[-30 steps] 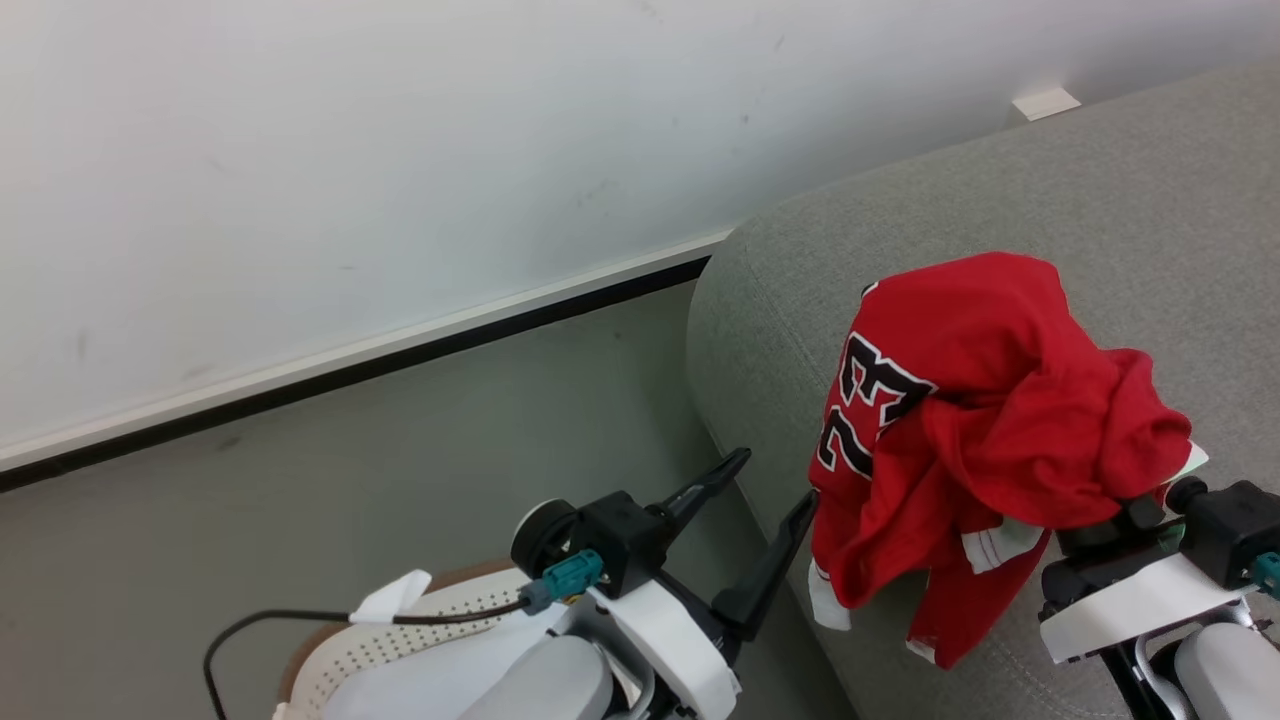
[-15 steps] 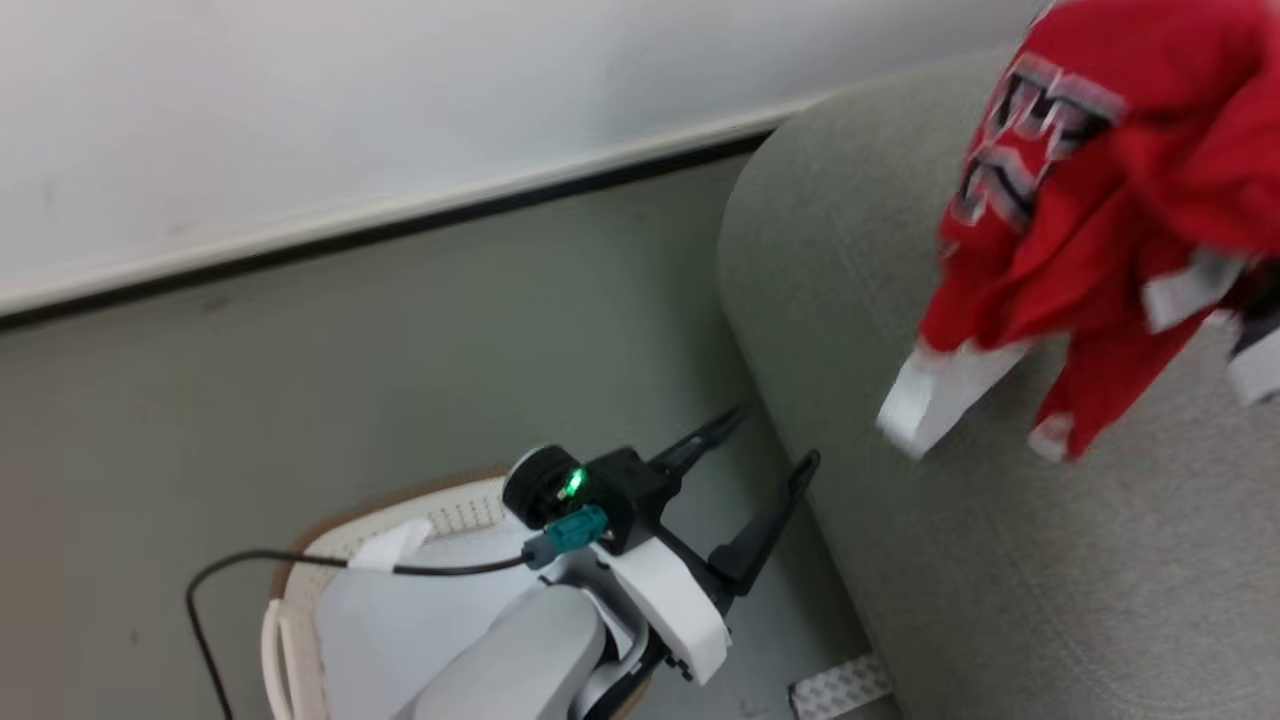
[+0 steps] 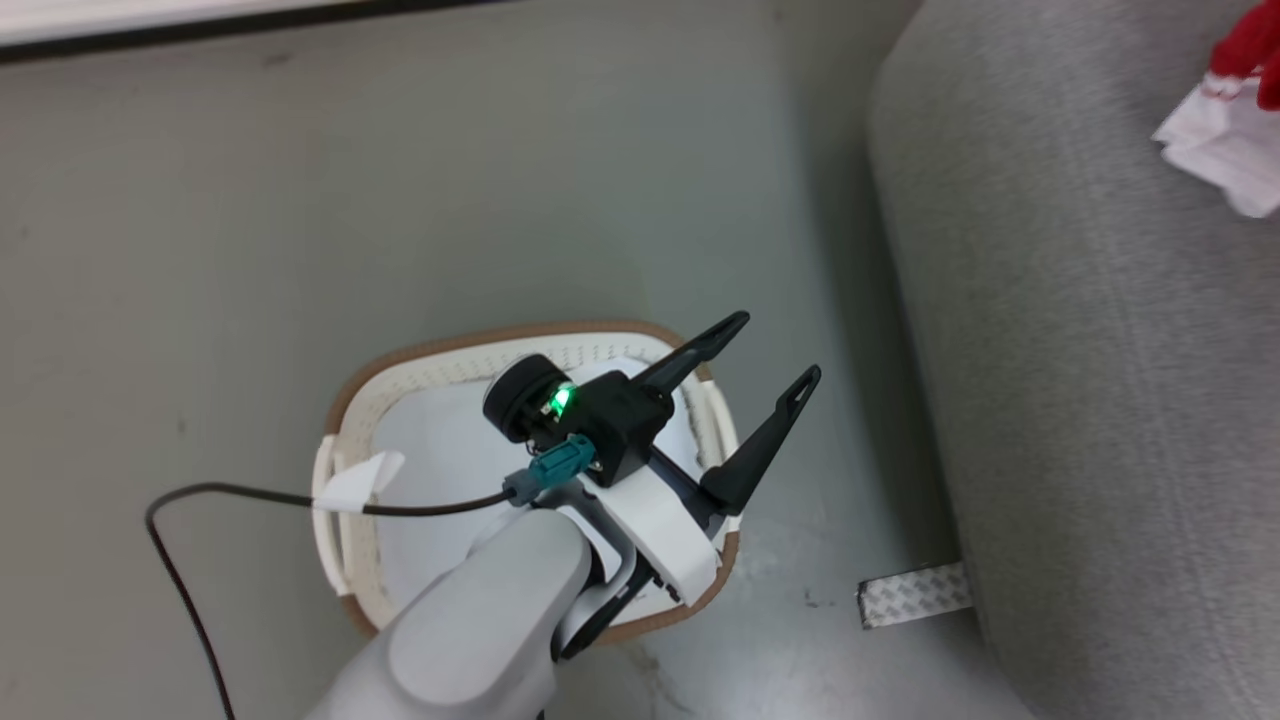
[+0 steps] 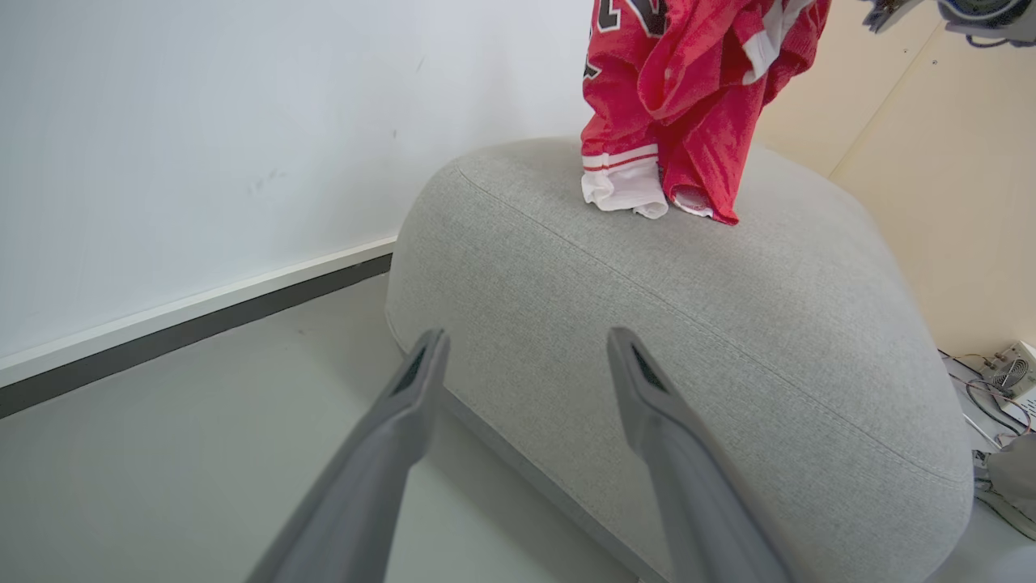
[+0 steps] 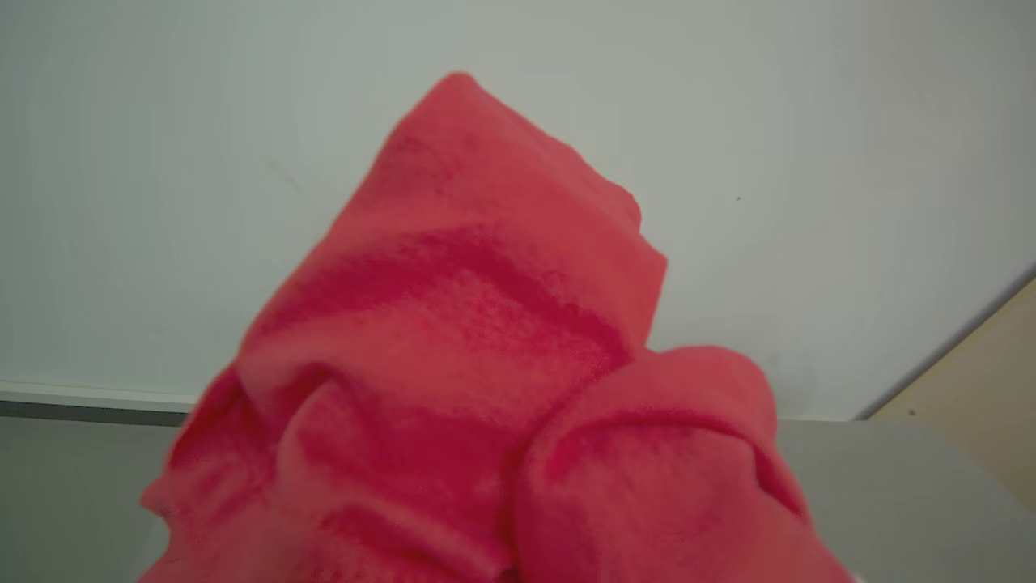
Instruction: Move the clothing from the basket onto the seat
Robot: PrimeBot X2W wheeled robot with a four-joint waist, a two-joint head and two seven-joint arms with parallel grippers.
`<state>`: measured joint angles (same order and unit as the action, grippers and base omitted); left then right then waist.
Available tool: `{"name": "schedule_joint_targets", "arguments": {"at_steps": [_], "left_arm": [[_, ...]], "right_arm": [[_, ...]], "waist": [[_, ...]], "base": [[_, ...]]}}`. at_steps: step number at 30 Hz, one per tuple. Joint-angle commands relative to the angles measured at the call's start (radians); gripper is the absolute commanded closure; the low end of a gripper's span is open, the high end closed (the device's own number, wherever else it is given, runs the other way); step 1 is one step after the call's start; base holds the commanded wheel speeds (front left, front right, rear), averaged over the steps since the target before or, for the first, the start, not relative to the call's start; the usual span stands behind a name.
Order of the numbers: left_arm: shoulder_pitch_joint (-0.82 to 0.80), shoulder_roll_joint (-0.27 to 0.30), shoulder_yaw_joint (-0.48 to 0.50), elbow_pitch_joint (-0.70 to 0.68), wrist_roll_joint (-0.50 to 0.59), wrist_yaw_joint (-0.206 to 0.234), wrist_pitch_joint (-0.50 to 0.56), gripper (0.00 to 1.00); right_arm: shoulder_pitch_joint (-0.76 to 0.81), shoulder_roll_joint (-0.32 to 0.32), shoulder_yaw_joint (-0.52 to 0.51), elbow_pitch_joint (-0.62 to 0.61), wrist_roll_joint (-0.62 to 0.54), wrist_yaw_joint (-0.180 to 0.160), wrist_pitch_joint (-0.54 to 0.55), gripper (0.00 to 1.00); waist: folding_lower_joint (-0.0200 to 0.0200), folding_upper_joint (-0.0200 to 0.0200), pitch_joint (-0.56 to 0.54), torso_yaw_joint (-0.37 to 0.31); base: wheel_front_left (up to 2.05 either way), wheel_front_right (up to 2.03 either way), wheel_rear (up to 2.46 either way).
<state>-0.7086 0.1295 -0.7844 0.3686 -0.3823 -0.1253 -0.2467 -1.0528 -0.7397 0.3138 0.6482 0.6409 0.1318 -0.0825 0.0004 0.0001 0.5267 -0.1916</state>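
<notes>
The clothing [image 4: 688,89], a red jersey with white trim, hangs bunched above the grey seat [image 4: 688,324], its lower hem touching the seat's top. The head view catches just a red and white corner of the clothing [image 3: 1235,120] over the seat [image 3: 1100,400]. Red cloth [image 5: 453,364] covers my right gripper's fingers, which are shut on the clothing. My left gripper [image 3: 772,350] is open with nothing in it, above the right rim of the white basket [image 3: 450,345]. Seen from the left wrist, the left gripper [image 4: 526,340] points at the seat's near side.
A pale cloth [image 3: 440,470] lies inside the basket. A black cable [image 3: 200,500] runs across the floor to my left wrist. A strip of tape [image 3: 915,595] lies on the floor by the seat's base. A white wall with dark skirting [image 4: 202,316] runs behind.
The head camera has tilted down, bringing the whole basket into view and leaving the jersey at the top right corner. My left gripper stays open.
</notes>
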Motion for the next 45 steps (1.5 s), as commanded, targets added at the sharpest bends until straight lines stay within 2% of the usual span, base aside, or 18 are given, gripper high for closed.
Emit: {"name": "schedule_joint_targets", "arguments": {"at_steps": [1, 4, 9, 12, 13, 14, 15, 16, 18, 24, 29, 33, 38, 45], "left_arm": [[-0.016, 0.005, 0.003, -0.007, 0.012, 0.003, 0.000, 0.00], [-0.027, 0.006, 0.006, -0.008, 0.012, 0.005, -0.003, 0.00], [-0.038, 0.007, 0.008, -0.004, 0.012, 0.007, -0.008, 0.00], [-0.035, 0.008, 0.013, 0.002, 0.007, 0.010, -0.010, 0.00], [-0.033, 0.010, 0.015, 0.005, 0.005, 0.011, -0.011, 0.00], [-0.031, 0.009, 0.016, 0.008, 0.003, 0.012, -0.011, 0.00], [-0.029, 0.008, 0.016, 0.011, 0.001, 0.013, -0.012, 0.00], [-0.029, 0.008, 0.016, 0.011, 0.001, 0.013, -0.012, 0.00], [-0.021, 0.003, 0.016, 0.017, 0.000, 0.013, -0.014, 0.00], [0.019, 0.001, 0.033, 0.045, -0.022, 0.021, -0.017, 0.00], [0.068, 0.005, 0.068, 0.062, -0.046, 0.033, -0.018, 0.00], [0.130, 0.018, 0.129, 0.053, -0.074, 0.043, -0.018, 0.00], [0.193, 0.058, 0.220, 0.027, -0.093, 0.071, -0.018, 0.00], [0.301, 0.107, 0.350, -0.016, -0.099, 0.112, -0.018, 0.00]], "right_arm": [[-0.017, -0.011, 0.004, 0.024, 0.003, -0.002, 0.013, 1.00], [-0.020, -0.001, 0.042, 0.118, 0.018, -0.002, 0.088, 1.00], [-0.002, 0.013, 0.088, 0.266, 0.088, -0.002, 0.279, 1.00], [-0.003, 0.004, 0.123, 0.294, 0.118, -0.002, 0.317, 1.00], [-0.007, 0.004, 0.126, 0.304, 0.121, -0.002, 0.313, 0.76], [-0.011, 0.010, 0.133, 0.311, 0.121, -0.002, 0.311, 0.48], [-0.013, 0.017, 0.140, 0.315, 0.122, -0.002, 0.308, 0.33], [-0.013, 0.017, 0.140, 0.315, 0.122, -0.002, 0.308, 0.33], [-0.008, 0.024, 0.154, 0.323, 0.127, -0.002, 0.303, 0.00], [0.043, 0.043, 0.217, 0.318, 0.152, -0.002, 0.329, 0.00], [0.105, 0.007, 0.284, 0.260, 0.167, -0.002, 0.353, 0.00], [0.142, -0.032, 0.316, 0.162, 0.183, -0.002, 0.329, 0.00], [0.192, -0.030, 0.286, 0.050, 0.198, -0.002, 0.221, 0.00], [0.329, 0.041, 0.210, -0.081, 0.159, -0.002, 0.012, 0.00]], "waist": [[-0.0004, -0.0001, 0.055, 0.049], [-0.0004, -0.0001, 0.076, 0.067], [-0.0004, -0.0001, 0.087, 0.083], [-0.0004, -0.0001, 0.078, 0.086], [-0.0004, -0.0001, 0.072, 0.084], [-0.0004, -0.0001, 0.066, 0.081], [-0.0004, -0.0001, 0.057, 0.078], [-0.0004, -0.0001, 0.057, 0.078], [-0.0004, -0.0001, 0.034, 0.073], [-0.0004, -0.0001, -0.073, 0.059], [-0.0004, -0.0001, -0.205, 0.064], [-0.0004, -0.0001, -0.305, 0.076], [-0.0004, -0.0001, -0.397, 0.100], [-0.0004, -0.0001, -0.484, 0.134]], "base": [[0.00, 0.00, 0.00], [0.00, 0.00, 0.00], [0.00, 0.00, 0.00], [0.00, 0.00, 0.00], [0.00, 0.00, 0.00], [0.00, 0.00, 0.00], [0.00, 0.00, 0.00], [0.00, 0.00, 0.00], [0.00, 0.00, 0.00], [0.00, 0.00, 0.00], [0.00, 0.00, 0.00], [0.00, 0.00, 0.00], [0.00, 0.00, 0.00], [0.00, 0.00, 0.00]]}}
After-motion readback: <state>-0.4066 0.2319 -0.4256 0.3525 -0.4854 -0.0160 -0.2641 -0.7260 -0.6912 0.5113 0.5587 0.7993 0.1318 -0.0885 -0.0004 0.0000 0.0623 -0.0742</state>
